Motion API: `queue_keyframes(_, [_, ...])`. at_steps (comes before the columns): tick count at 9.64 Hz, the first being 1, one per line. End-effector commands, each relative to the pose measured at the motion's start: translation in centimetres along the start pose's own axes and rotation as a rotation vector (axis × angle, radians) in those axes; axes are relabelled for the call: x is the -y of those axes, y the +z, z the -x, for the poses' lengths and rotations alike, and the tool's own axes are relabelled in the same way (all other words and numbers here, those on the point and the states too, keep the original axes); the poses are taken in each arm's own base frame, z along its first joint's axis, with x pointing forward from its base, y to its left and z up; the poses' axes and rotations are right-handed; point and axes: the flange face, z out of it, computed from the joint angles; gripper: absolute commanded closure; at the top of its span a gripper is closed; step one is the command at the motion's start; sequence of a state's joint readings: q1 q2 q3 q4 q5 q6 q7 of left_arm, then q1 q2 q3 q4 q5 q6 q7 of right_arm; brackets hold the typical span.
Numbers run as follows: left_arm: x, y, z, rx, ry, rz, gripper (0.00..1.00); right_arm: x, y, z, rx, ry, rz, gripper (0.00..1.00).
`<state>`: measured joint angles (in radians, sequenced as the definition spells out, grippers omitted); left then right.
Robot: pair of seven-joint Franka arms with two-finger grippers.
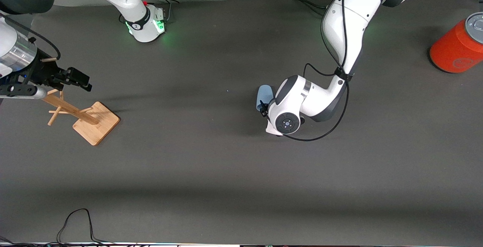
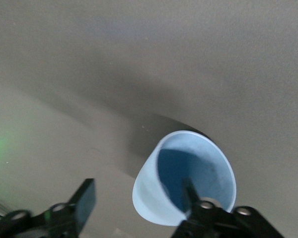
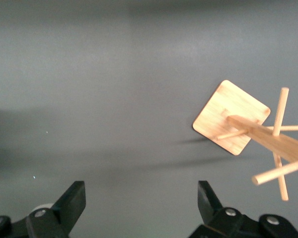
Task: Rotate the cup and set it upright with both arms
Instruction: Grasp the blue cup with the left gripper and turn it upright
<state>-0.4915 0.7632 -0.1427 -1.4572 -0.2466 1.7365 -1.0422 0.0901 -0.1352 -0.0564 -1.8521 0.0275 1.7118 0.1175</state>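
Cup (image 1: 263,96) position: lying on its side on the counter (image 1: 226,171), near the middle, partly hidden under the wrist of the left arm (image 1: 339,32). In the left wrist view the cup (image 2: 184,181) shows its open mouth toward the camera, which confirms that it is not upright.

Left gripper (image 2: 139,198): low over the cup, at its rim. One finger (image 2: 188,191) reaches into the mouth of the cup; the other finger (image 2: 84,198) stands outside the wall, with a clear gap between it and the cup. The fingers are apart and are not clamped on the wall.

Right gripper (image 1: 73,78): in the air at the right arm's end of the counter, over the wooden peg stand (image 1: 81,115). Its fingers (image 3: 72,201) are wide apart and hold nothing. This arm is moving.

Orange can (image 1: 458,47): stands at the left arm's end of the counter, well apart from the cup, and takes no part in the work.

Task status, as judged from these views: early stage. The approach of the left arm to the rim is done. Outstanding steps: secure a grip on the rim wall, lift and rotate the cup, bring the right arm in to share the work, and set the cup upright on the counter.
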Motion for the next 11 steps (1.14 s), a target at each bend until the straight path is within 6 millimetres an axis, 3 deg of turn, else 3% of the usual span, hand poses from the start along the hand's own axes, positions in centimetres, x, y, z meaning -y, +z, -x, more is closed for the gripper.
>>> queue_keyframes(1, [-1.1,1.5,1.2,0.003,0.032,-0.028,0.68,-1.2,-0.6,2.0,0.005,-0.002,-0.021,0.00])
queue_keyframes(3, [-1.6,2.5,1.9,0.011,0.039,-0.037,0.79,-1.6,-0.7,2.1,0.007,-0.033,-0.013,0.00])
queue_keyframes(5, [-2.0,2.9,2.4,0.016,0.049,-0.038,1.00,-1.2,-1.0,2.1,-0.010,-0.036,-0.007,0.00])
queue_keyframes(7, [-2.0,2.4,2.6,0.012,0.060,-0.033,1.00,-1.2,-1.0,1.7,-0.027,-0.037,-0.009,0.00])
queue_keyframes(9, [-2.5,-0.3,4.0,-0.033,0.120,-0.009,1.00,-1.0,-0.7,1.5,-0.026,-0.042,-0.007,0.00])
queue_keyframes(10, [-2.5,-3.2,4.7,-0.114,0.146,0.002,1.00,-1.0,-0.9,1.5,-0.033,-0.042,-0.008,0.00])
queue_keyframes(11, [-2.6,-5.8,6.6,-0.198,0.186,0.018,1.00,-0.8,-1.2,1.6,-0.042,-0.045,-0.008,0.00])
